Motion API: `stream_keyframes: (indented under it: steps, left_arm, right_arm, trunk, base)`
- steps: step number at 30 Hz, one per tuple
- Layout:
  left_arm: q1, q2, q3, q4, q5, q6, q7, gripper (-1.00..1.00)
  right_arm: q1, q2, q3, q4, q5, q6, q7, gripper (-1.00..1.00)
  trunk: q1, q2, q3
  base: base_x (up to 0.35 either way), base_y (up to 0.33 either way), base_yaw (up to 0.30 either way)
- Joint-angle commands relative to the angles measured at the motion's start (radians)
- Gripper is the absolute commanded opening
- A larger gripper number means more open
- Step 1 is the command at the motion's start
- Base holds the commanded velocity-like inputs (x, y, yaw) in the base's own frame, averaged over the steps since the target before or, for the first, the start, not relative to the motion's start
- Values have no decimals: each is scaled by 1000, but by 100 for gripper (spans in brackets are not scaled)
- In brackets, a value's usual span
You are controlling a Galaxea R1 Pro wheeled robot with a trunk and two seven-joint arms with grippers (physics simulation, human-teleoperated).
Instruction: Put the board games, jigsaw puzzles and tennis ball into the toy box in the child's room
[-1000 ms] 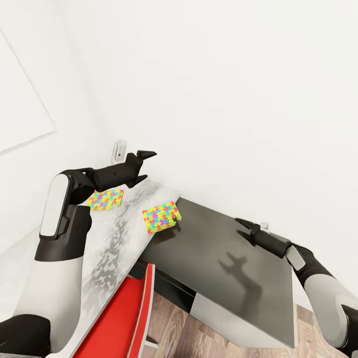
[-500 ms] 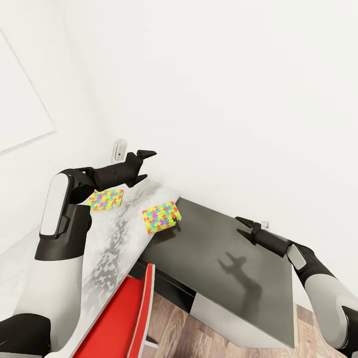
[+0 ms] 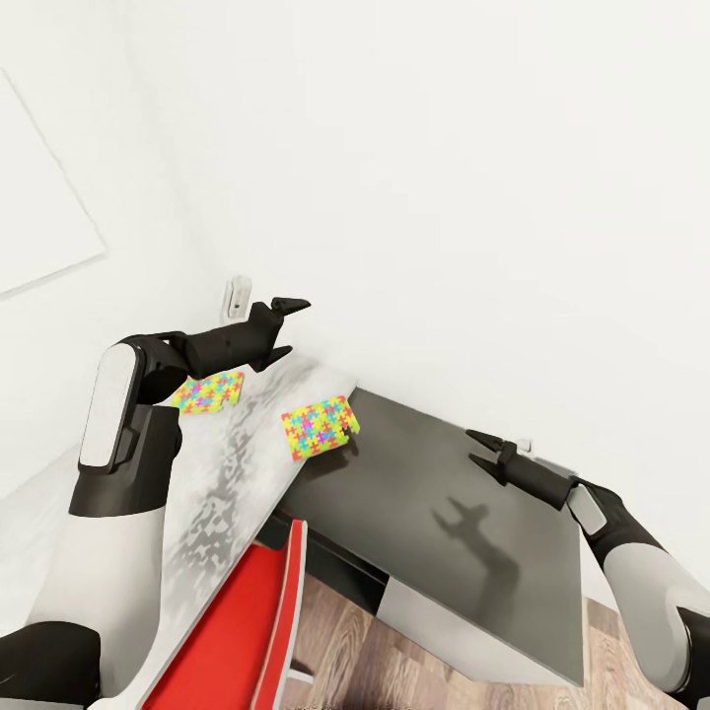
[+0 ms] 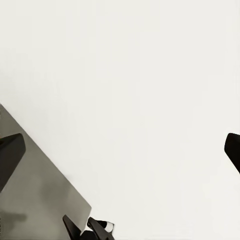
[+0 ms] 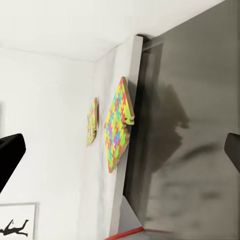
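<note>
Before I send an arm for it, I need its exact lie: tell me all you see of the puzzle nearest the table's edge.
The puzzle is a thin flat square of interlocking pieces in yellow, pink, green, blue and orange, its outline notched. It lies flat on the pale table, one corner jutting past the edge over the lower dark cabinet and shading it. The right wrist view shows it at a steep slant. Neither gripper touches it.

Arms: white shells, black joints and wrists. Left gripper [image 3: 283,327] and right gripper [image 3: 482,447]: black, pointed jaws.
</note>
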Motion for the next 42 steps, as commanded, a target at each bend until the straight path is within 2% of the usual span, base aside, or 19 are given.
stream_keyframes:
  steps: [1,42]
  left_arm:
    - [-1,0,1,-1,9,0,10,100]
    - [-16,0,11,3,9,0,11,100]
  right_arm:
    - [-1,0,-2,1,-2,6,1,100]
    - [-2,2,-2,3,0,40,-2,100]
  trunk:
    - [0,-2,-3]
    - [0,-2,-70]
  base:
    - [0,0,0]
    - [0,0,0]
